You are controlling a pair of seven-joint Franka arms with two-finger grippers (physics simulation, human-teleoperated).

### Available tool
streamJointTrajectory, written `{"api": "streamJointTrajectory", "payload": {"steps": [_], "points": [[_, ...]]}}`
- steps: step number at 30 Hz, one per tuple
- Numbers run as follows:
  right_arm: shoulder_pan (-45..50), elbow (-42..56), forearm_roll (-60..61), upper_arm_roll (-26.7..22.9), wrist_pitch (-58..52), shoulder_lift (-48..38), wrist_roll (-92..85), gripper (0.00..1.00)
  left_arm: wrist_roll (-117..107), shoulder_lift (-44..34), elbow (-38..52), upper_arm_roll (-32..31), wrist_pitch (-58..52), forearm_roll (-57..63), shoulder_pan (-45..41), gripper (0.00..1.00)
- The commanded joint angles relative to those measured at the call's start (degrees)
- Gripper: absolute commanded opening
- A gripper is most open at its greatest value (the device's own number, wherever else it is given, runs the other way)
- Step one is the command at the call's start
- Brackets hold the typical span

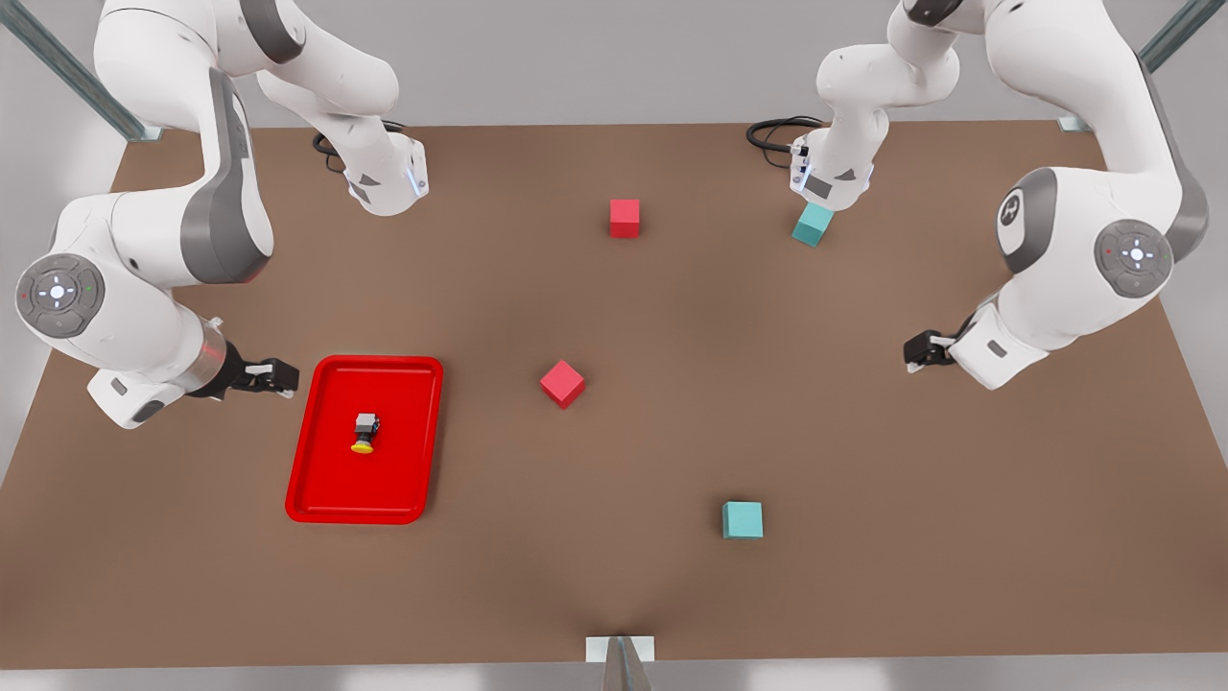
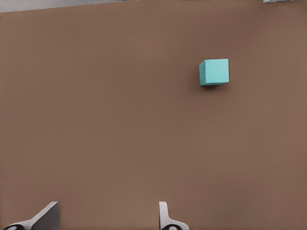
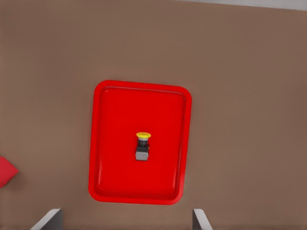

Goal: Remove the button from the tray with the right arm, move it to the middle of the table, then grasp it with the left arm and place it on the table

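right tool [image 1: 285,376]: fingers spread wide, empty, just outside the tray [image 1: 317,432] rim | button [image 1: 365,433]: on its side mid-tray, ahead of this tool, long axis in line with its reach | left tool [image 1: 911,353]: wide, waiting well apart over the tabletop [image 1: 672,432]

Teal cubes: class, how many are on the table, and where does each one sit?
2. One teal cube sits toward the front view's lower right, alone on the table. The other teal cube sits far back, partly hidden behind an arm's wrist. More may be hidden.

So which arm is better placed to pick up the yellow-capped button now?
The right gripper, open beside the red tray holding the yellow-capped button. The left gripper waits open across the table.
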Motion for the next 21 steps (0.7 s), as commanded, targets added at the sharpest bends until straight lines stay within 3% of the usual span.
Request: {"api": "streamJointTrajectory", "payload": {"steps": [1, 7, 8, 11, 16, 21], "points": [[0.27, 0.00, -0.17, -0.05, -0.23, -0.07, -0.14, 1.00, 0.94, -0.07, 0.03, 0.15, 0.43, 0.02, 0.01, 1.00], [0.97, -0.79, -0.26, 0.04, -2.78, 0.80, -1.64, 1.00, 1.03, -0.33, 0.03, 0.07, 0.34, 0.11, 0.01, 1.00], [0.89, -1.49, -0.34, 0.04, -0.24, 4.05, -2.08, 1.00, 1.03, -0.33, 0.03, 0.07, 0.34, 0.11, 0.01, 1.00], [-2.89, -16.61, -0.61, 0.04, 21.13, 5.11, -6.30, 1.00, 1.03, -0.51, 0.03, 0.07, 0.25, 0.11, 0.01, 1.00], [-3.60, -27.41, -0.69, -0.14, 36.32, 6.60, 1.87, 1.00, 1.03, -0.69, 0.03, 0.07, 0.25, 0.11, 0.01, 1.00], [-4.30, -27.51, -0.87, -0.58, 45.12, 14.42, 4.60, 1.00, 1.12, -0.77, 0.03, 0.06, 0.08, 0.20, 0.01, 1.00]]}}
